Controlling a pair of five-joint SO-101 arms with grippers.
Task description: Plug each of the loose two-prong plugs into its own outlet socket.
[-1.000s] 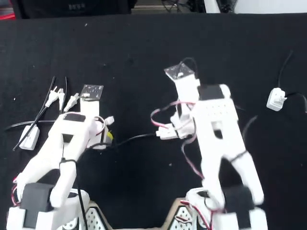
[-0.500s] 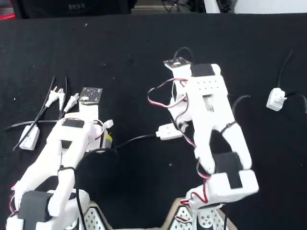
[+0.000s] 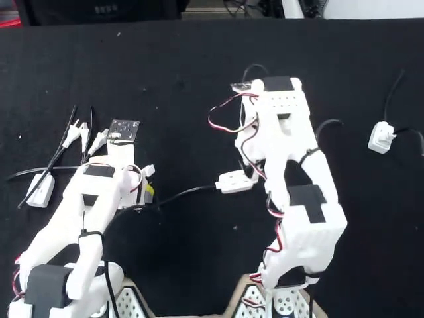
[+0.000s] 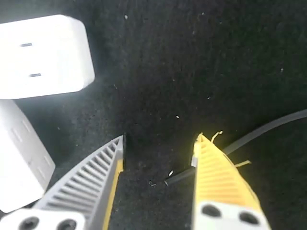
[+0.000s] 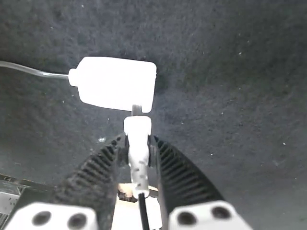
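The plug [image 5: 137, 128] sat pinched in the right claw [image 5: 138, 143], its prongs touching the white socket [image 3: 235, 181] at the middle of the high view. Left of centre, the left claw [image 4: 159, 140] gaped wide over the black table [image 4: 192, 57], holding nothing, another socket [image 4: 43, 55] just beside it.

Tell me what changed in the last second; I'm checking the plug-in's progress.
The right arm folded upright over the right gripper, shut on a plug whose prongs meet the socket; the socket stayed where it was. The left arm, open left gripper and loose plugs barely moved.
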